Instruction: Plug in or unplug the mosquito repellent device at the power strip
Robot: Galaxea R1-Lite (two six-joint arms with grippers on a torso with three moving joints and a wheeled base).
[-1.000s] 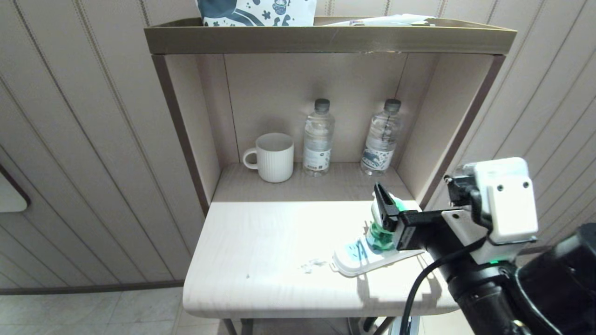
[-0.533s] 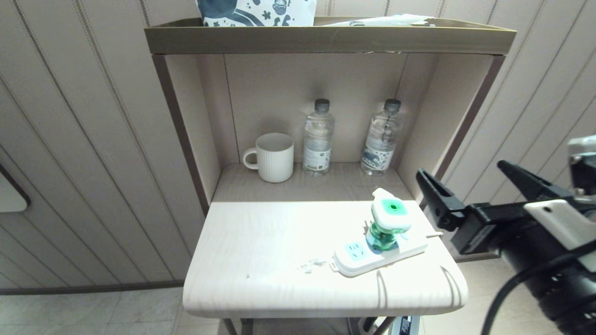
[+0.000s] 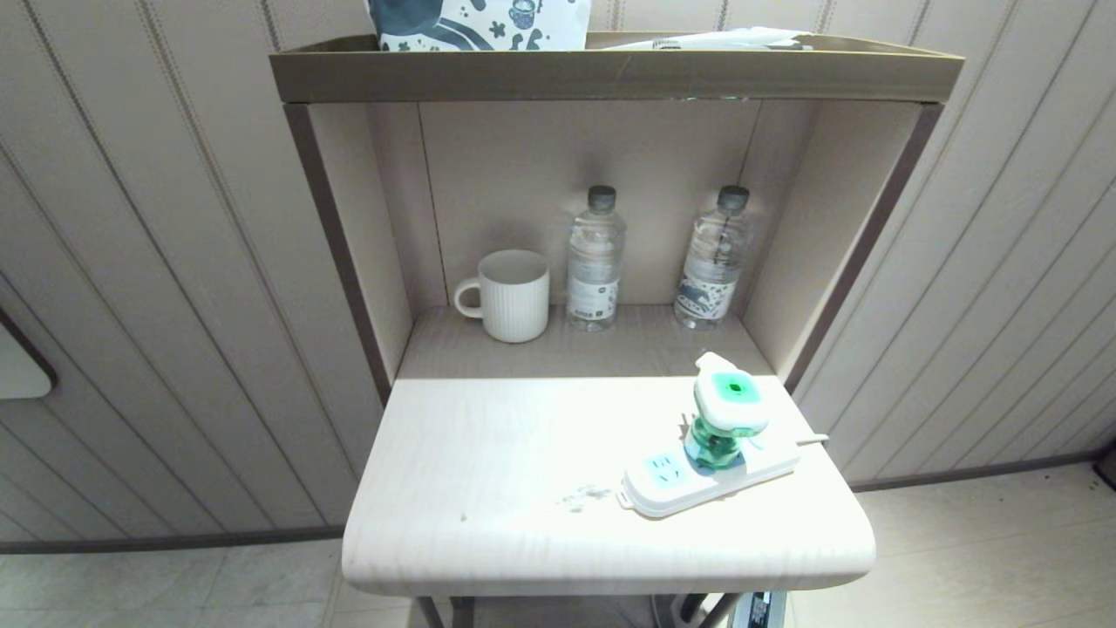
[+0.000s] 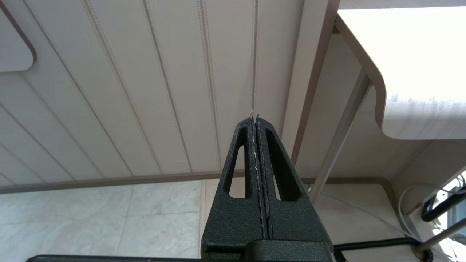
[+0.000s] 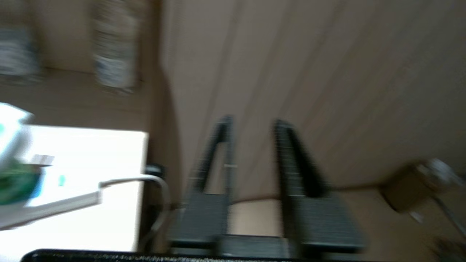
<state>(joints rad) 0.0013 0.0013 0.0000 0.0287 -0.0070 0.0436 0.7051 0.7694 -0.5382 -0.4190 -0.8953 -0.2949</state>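
Panelled wall [image 3: 157,288] fills the left side of the head view, behind a small wooden side table [image 3: 488,532] with an open shelf unit at its back. On the shelf, from left to right, stand a white ribbed mug [image 3: 513,295] with its handle turned left, then two clear water bottles, one [image 3: 595,259] just beside the mug and the other [image 3: 714,260] nearer the right wall of the shelf. On the top ledge sits a patterned bag [image 3: 479,22], only its lower part in view.

Further right, on the front right part of the tabletop, lies the power strip [image 3: 667,487], a flat white bar set at a slant with a light-blue socket showing at its near end. The mosquito repellent device [image 3: 727,410] stands upright on the strip, plugged into it, its white cap with a green centre above the green bottle. Neither arm shows in the head view.

The left gripper [image 4: 255,120] hangs low beside the table's left edge, aimed at the wall, its two fingers pressed together and empty. The right gripper [image 5: 251,125] is off the table's right edge, well apart from the device; its fingers [image 5: 287,153] stand a little apart with nothing between them, though the view is blurred.
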